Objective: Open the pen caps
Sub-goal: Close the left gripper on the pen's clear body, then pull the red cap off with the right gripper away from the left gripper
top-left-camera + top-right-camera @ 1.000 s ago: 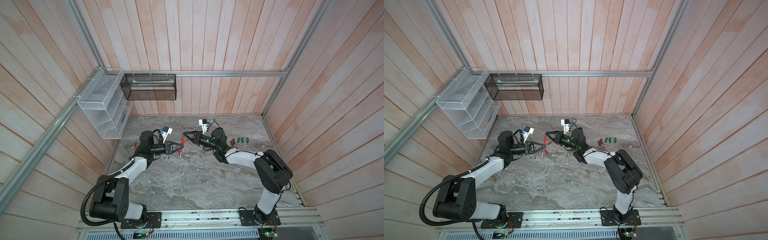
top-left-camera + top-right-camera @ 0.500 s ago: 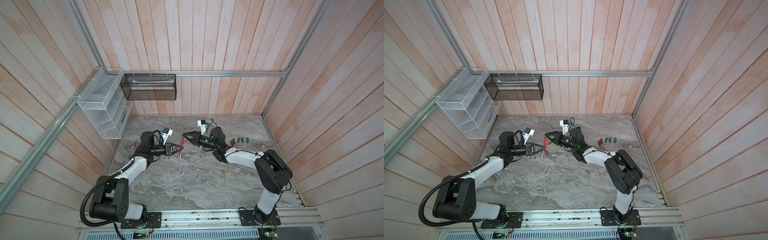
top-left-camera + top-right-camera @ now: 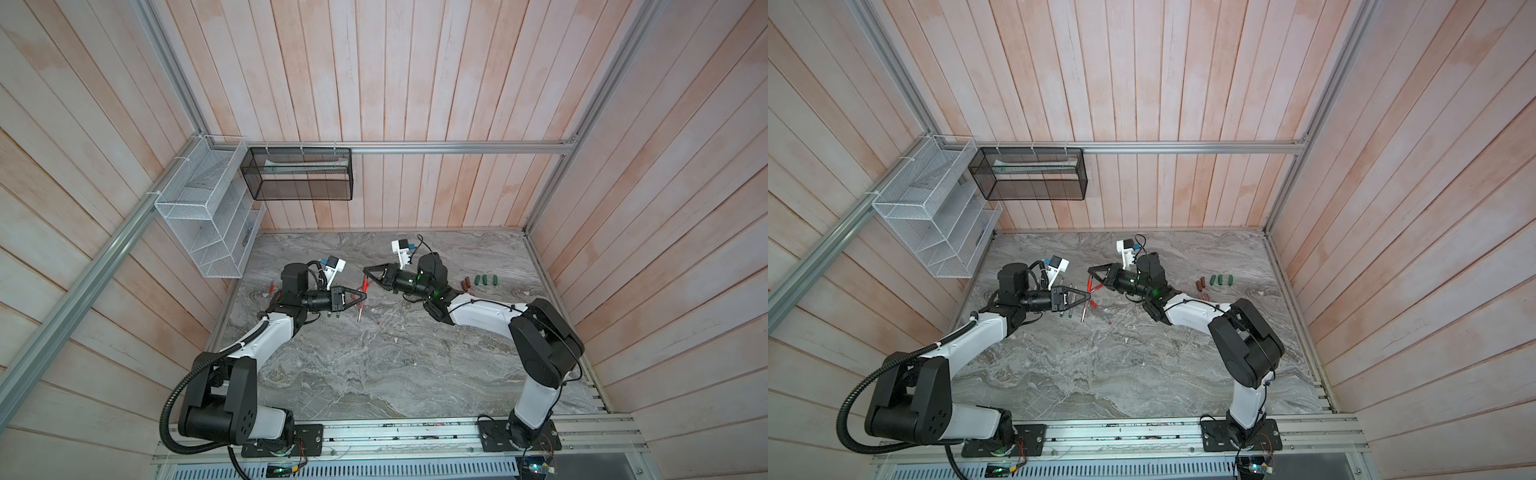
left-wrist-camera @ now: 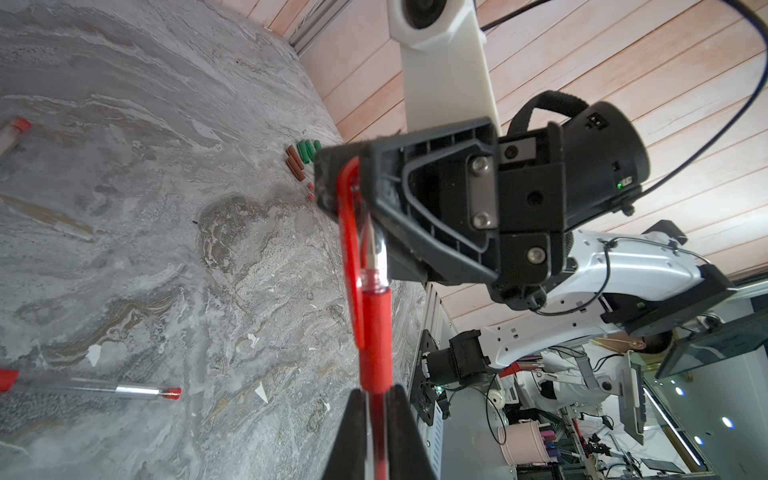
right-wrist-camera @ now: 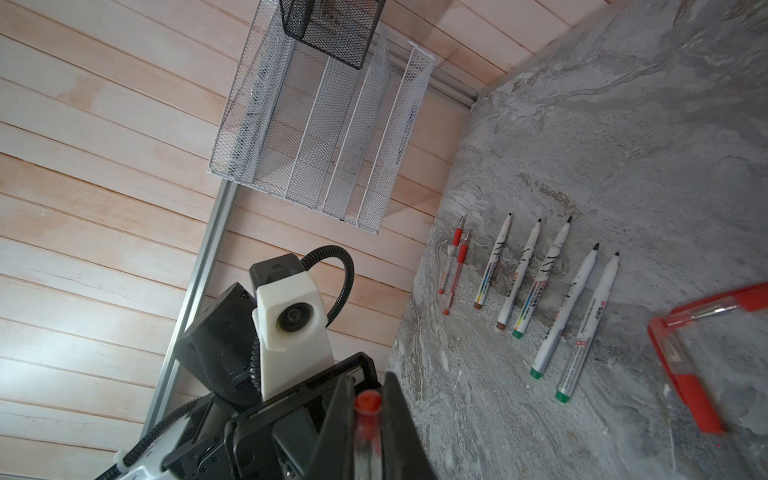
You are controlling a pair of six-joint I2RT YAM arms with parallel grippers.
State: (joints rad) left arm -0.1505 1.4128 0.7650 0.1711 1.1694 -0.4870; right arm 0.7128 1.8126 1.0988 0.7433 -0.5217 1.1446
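With your left gripper (image 3: 363, 295) clamped on the red-gripped clear pen barrel (image 4: 375, 332) and your right gripper (image 3: 366, 271) pinching its red-clipped plastic cap (image 4: 347, 249), both aloft toward the grey marble table's (image 3: 374, 365) far edge, pull straight along the pen, never sideways.

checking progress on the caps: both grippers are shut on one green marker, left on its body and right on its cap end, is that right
Not quite: it is a red pen, not a green marker. The left wrist view shows the left gripper shut on its body and the right gripper shut on its cap end.
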